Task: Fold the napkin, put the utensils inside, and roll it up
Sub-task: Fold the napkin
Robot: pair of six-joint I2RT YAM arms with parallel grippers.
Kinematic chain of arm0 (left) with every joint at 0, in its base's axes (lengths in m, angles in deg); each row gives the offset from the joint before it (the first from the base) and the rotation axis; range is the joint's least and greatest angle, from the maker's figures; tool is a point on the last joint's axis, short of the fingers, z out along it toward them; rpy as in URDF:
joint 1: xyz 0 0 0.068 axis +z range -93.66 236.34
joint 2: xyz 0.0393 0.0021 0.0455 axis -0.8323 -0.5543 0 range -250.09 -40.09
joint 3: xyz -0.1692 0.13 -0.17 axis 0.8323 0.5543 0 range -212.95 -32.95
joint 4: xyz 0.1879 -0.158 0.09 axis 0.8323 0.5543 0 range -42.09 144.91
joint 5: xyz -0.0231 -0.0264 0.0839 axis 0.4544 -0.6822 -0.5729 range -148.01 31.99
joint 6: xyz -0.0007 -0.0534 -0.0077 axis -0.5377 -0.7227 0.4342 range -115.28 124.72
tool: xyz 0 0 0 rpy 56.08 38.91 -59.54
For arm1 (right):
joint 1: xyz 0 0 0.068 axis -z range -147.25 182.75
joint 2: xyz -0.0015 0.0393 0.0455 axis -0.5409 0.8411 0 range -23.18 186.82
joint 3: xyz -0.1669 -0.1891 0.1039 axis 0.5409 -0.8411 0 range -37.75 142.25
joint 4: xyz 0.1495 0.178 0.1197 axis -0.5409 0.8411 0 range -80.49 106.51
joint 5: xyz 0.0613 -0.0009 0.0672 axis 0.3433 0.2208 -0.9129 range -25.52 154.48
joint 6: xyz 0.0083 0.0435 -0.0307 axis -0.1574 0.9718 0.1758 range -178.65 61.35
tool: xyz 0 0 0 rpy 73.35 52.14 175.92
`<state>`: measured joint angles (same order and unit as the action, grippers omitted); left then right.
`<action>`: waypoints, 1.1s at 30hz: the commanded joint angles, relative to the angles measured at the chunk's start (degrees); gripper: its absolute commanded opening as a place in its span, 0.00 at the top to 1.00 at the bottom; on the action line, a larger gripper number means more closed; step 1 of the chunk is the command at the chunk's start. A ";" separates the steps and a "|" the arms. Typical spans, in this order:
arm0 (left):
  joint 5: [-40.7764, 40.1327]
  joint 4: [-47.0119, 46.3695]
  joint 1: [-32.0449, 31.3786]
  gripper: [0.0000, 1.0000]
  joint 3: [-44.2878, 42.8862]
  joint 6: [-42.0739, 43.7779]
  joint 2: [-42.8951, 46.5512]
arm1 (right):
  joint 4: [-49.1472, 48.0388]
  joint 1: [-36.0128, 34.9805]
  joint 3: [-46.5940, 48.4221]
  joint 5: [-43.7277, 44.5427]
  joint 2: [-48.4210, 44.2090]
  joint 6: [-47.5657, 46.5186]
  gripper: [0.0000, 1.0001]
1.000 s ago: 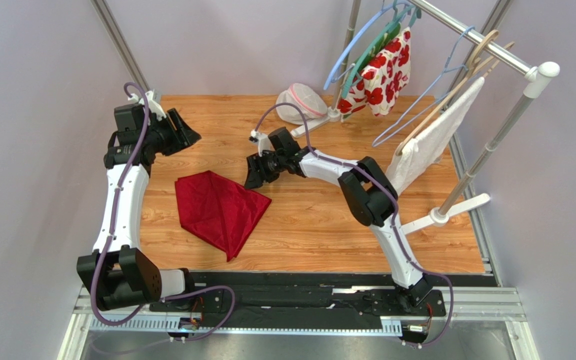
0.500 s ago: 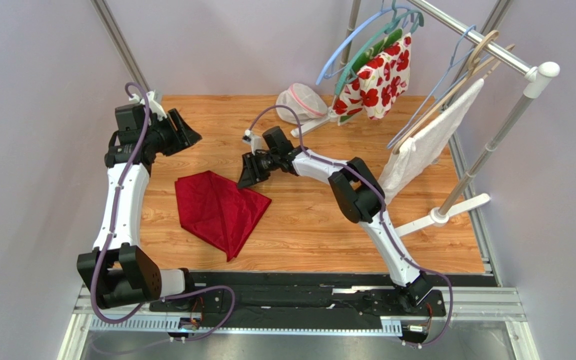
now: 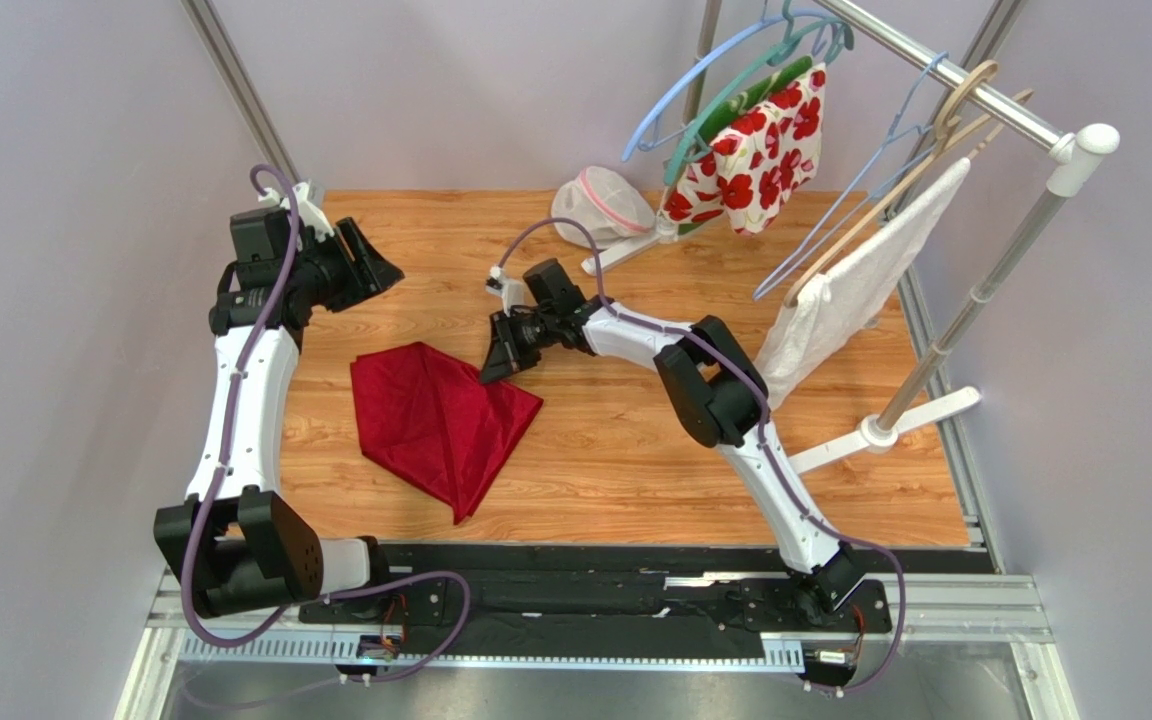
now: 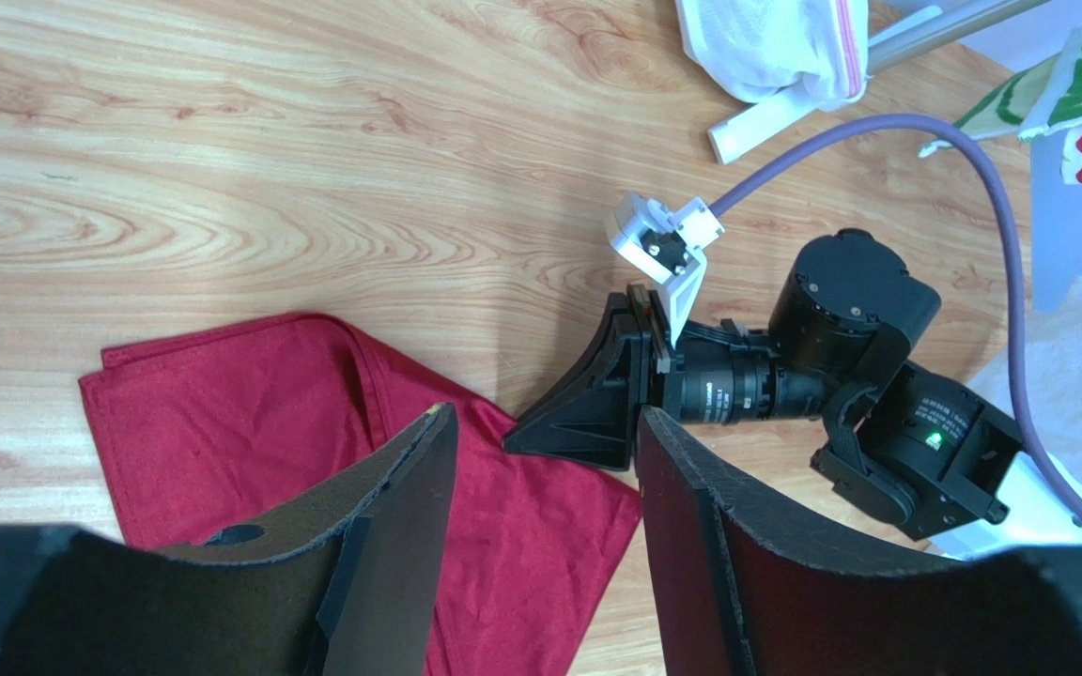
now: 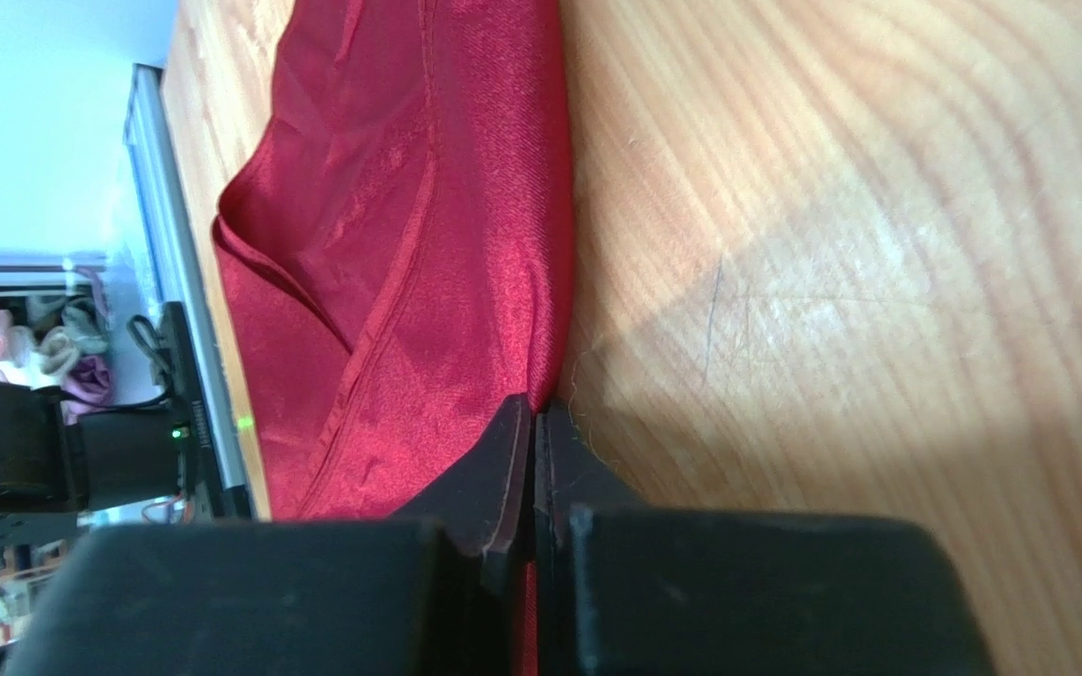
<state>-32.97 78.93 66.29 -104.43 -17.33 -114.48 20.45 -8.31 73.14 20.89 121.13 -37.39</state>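
From above, the right end effector [image 3: 507, 365] has edged in from just off the cloth and now sits on the far right corner of the napkin [image 3: 432, 420]. The napkin lies loosely folded on the table [image 3: 642, 450], left of centre. The left end effector [image 3: 372, 258] hangs at the far left edge, well apart from the cloth, its fingers spread.

The left wrist view looks between those spread fingers at the right end effector, whose tip rests on the napkin's far right edge.

The right wrist view shows the change plainly: its fingers, wide a second ago, are pressed together and pinch the napkin's corner hem. I judge the grasp made, so the next fold can begin. No utensil shows in any view, so that step must wait
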 commanded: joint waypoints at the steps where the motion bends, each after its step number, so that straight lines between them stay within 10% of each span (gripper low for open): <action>1: 1.15 -0.97 0.50 0.41 0.20 -0.28 0.04 | -4.31 0.80 -7.24 2.53 -3.32 3.79 1.00; 15: 0.02 -2.55 -5.55 0.41 1.87 -0.99 -0.05 | -22.01 9.06 -57.85 26.00 -34.43 12.22 1.00; 27: -3.59 -3.77 -19.26 0.41 11.52 -5.81 3.01 | -19.29 13.55 -72.22 38.77 -49.82 15.75 1.00; 31: -1.23 -10.09 -21.47 0.41 23.63 -10.73 7.76 | -15.88 13.72 -70.99 35.95 -52.90 14.96 0.53; 33: -0.52 -11.77 -22.17 0.41 26.73 -12.49 8.99 | -13.16 14.25 -70.55 34.99 -55.27 14.08 0.49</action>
<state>-35.64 73.25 45.64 -83.25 -24.21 -109.47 0.12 5.20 2.06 55.05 69.96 -21.22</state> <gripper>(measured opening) 0.588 0.468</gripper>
